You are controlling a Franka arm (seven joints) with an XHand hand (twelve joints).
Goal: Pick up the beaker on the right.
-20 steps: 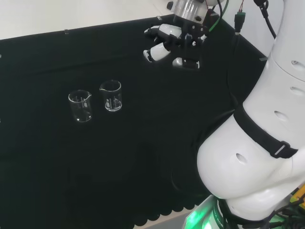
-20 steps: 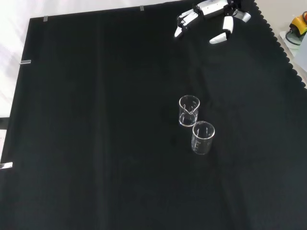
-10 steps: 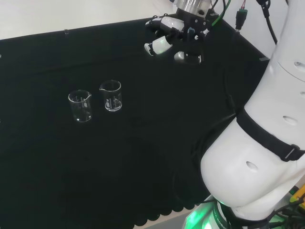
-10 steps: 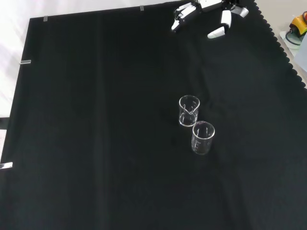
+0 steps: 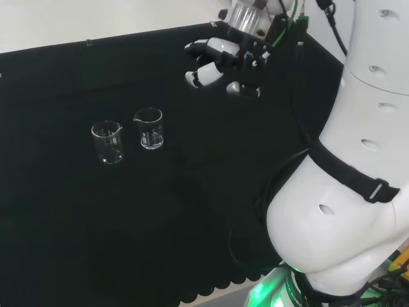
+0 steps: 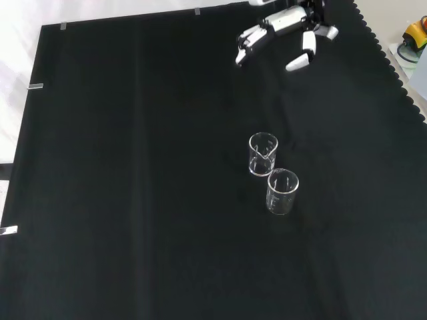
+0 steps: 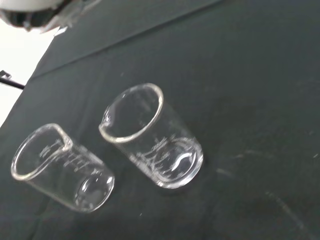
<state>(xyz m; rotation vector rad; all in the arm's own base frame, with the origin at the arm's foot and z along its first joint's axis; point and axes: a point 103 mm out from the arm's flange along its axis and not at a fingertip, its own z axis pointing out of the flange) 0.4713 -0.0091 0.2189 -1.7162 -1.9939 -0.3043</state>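
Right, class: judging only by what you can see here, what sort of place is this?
Probably a robotics lab set up for glassware handling: a bench under black cloth, two clear glass beakers standing together, and a white arm with a robot hand above them.

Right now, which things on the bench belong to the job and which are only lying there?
Belong to the job:
- right beaker in the head view, standing upright
- hand, open, above the cloth, apart from both beakers

Only lying there:
- left beaker in the head view, upright beside the other
- black cloth
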